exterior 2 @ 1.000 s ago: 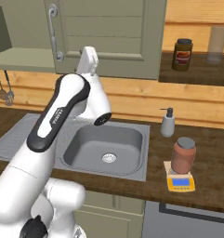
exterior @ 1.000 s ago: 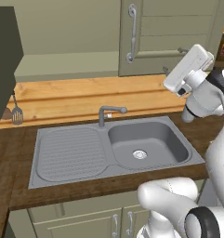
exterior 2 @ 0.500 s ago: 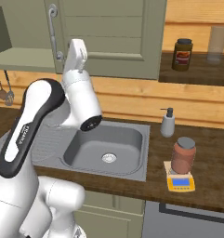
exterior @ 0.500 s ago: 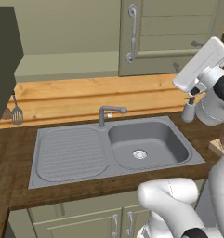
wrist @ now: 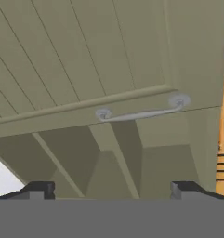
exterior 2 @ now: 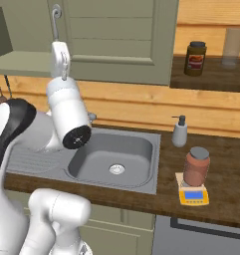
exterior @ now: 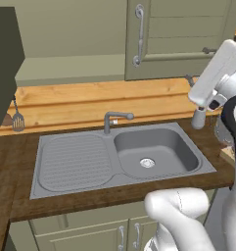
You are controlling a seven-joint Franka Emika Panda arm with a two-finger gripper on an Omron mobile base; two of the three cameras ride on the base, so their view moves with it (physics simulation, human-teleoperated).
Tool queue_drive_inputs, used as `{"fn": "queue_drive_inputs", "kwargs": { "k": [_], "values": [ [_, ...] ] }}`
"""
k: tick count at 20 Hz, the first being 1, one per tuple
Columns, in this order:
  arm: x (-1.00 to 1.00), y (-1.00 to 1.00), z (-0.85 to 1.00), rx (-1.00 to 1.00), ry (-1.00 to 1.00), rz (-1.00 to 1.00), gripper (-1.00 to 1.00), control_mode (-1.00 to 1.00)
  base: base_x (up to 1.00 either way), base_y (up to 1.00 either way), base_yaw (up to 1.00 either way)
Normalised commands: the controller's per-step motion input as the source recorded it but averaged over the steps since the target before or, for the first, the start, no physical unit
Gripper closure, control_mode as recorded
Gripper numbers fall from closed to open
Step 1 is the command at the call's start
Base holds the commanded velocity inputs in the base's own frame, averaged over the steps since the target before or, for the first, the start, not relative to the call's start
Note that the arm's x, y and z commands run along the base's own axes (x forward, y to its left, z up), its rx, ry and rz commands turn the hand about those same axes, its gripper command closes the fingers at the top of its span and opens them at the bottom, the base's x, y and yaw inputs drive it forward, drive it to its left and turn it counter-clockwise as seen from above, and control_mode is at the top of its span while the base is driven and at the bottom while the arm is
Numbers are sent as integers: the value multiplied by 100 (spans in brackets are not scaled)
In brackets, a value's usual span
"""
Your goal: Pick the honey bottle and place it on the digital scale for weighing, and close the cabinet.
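Observation:
The honey bottle point(exterior 2: 196, 166) stands upright on the digital scale point(exterior 2: 193, 195), on the counter right of the sink. My gripper point(wrist: 112, 188) is open and empty, its tips wide apart. It is raised in front of the olive-green cabinet point(exterior 2: 116, 40), far from the bottle. In the left base view the gripper point(exterior: 198, 64) points at the shut right door, right of its silver bar handle point(exterior: 138, 34). That handle point(wrist: 141, 111) lies across the hand view. The cabinet's left half point(exterior: 65, 49) stands open, showing a bare shelf.
A dark panel point(exterior: 6, 63) at the far left looks like the swung-open door. The sink point(exterior 2: 114, 159), its tap point(exterior: 114, 119) and a white soap dispenser point(exterior 2: 180, 132) are below. A brown jar point(exterior 2: 196, 58) and a glass point(exterior 2: 234, 40) sit on the open shelf at right.
My arm has drawn back from the cabinet front and turned the hand toward the door. The bottle on the scale has not moved.

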Motion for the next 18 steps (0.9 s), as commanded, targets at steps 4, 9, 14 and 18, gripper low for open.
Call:
{"fn": "queue_drive_inputs", "kwargs": {
  "k": [4, 9, 14, 18],
  "values": [
    [-66, 98, -93, 15, -14, -14, -100, -100, 0, 0, 0],
    [-73, 100, -85, 8, -21, -17, -100, -100, 0, 0, 0],
    [-78, 100, -6, 1, -24, -25, -100, -100, 0, 0, 0],
    [-76, 100, -22, 1, -21, -26, -100, -100, 0, 0, 0]
  ]
}}
